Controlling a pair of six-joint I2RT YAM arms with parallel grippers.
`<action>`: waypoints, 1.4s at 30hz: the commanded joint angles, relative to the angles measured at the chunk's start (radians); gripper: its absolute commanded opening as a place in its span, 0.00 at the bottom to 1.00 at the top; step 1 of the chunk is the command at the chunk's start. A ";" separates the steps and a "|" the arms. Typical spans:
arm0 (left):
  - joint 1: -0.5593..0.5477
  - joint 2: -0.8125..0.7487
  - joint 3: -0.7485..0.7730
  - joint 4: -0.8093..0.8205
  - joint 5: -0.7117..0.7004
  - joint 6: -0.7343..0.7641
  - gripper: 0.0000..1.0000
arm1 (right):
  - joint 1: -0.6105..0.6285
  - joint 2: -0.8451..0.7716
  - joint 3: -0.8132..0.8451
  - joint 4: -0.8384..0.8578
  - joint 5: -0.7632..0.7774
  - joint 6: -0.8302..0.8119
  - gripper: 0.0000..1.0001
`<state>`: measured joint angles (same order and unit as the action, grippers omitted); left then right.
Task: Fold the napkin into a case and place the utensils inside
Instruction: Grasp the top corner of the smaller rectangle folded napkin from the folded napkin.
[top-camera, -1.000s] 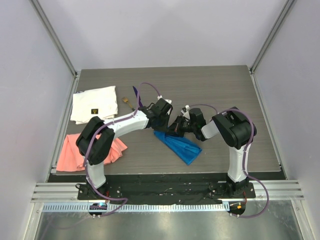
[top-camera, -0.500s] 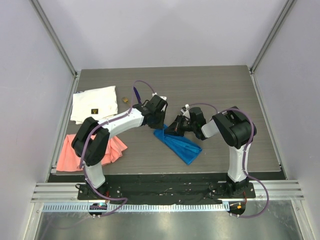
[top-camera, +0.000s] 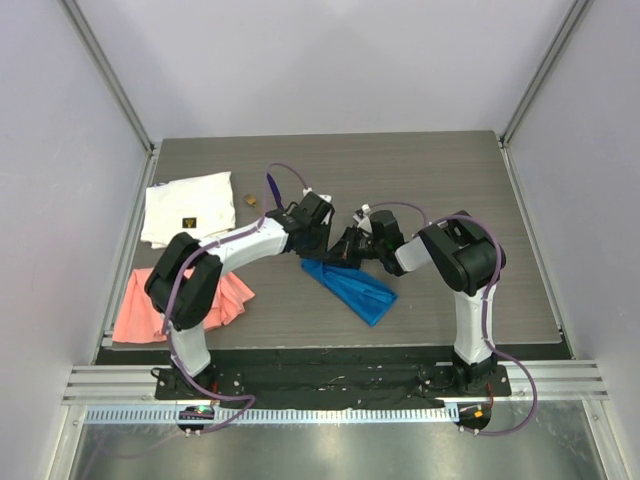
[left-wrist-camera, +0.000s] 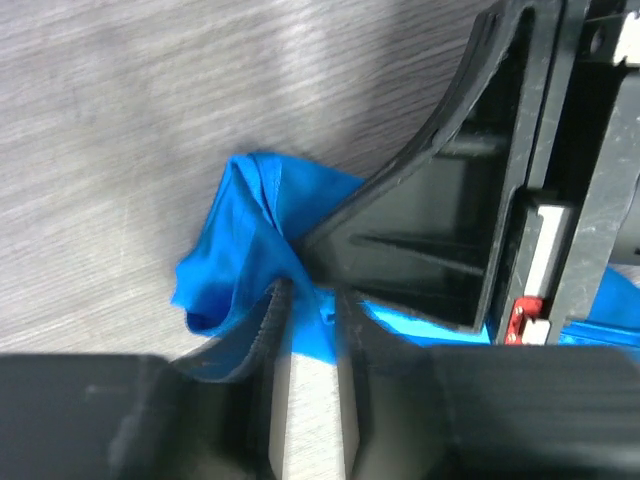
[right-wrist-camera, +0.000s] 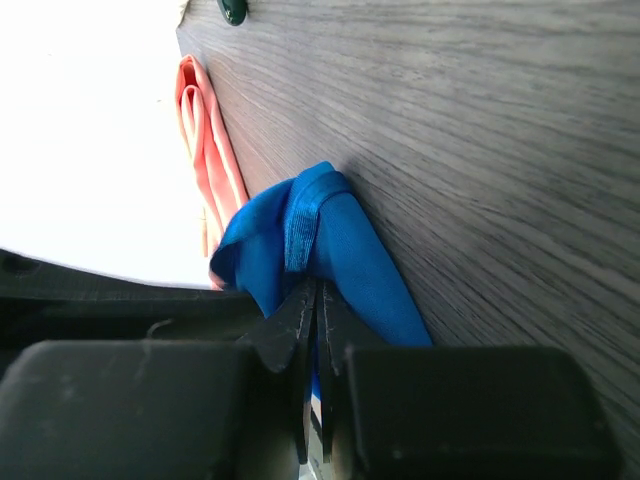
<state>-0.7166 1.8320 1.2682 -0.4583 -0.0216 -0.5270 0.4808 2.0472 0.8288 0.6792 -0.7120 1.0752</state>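
2 arms reaching inward, wrists low, left gripper and right gripper nearly touching, only the right clamped on napkin

Napkin: I see a narrow folded blue strip, diagonal, mid-table
Left gripper: down at its far-left end
Right gripper: facing the left one, same end
Utensils: by my white cloth, apart from napkin

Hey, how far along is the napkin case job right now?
Partly done. The napkin lies folded into a narrow strip on the table. In hand: the right gripper is shut on its far end, and the left gripper is slightly open at the same end. Left: finishing the case and putting in the utensils, which lie apart from it by the white cloth.
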 joint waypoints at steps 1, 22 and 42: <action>0.011 -0.103 -0.033 0.029 -0.018 -0.031 0.33 | 0.001 -0.013 0.024 0.008 -0.006 -0.026 0.10; 0.184 -0.114 -0.274 0.349 0.265 -0.025 0.36 | -0.002 -0.016 0.046 -0.012 -0.053 -0.041 0.09; 0.197 -0.143 -0.242 0.276 0.209 -0.022 0.50 | 0.007 0.051 0.136 -0.092 -0.041 -0.116 0.09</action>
<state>-0.5274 1.7489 0.9913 -0.1410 0.2089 -0.5510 0.4816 2.1143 0.9371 0.6136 -0.7578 1.0031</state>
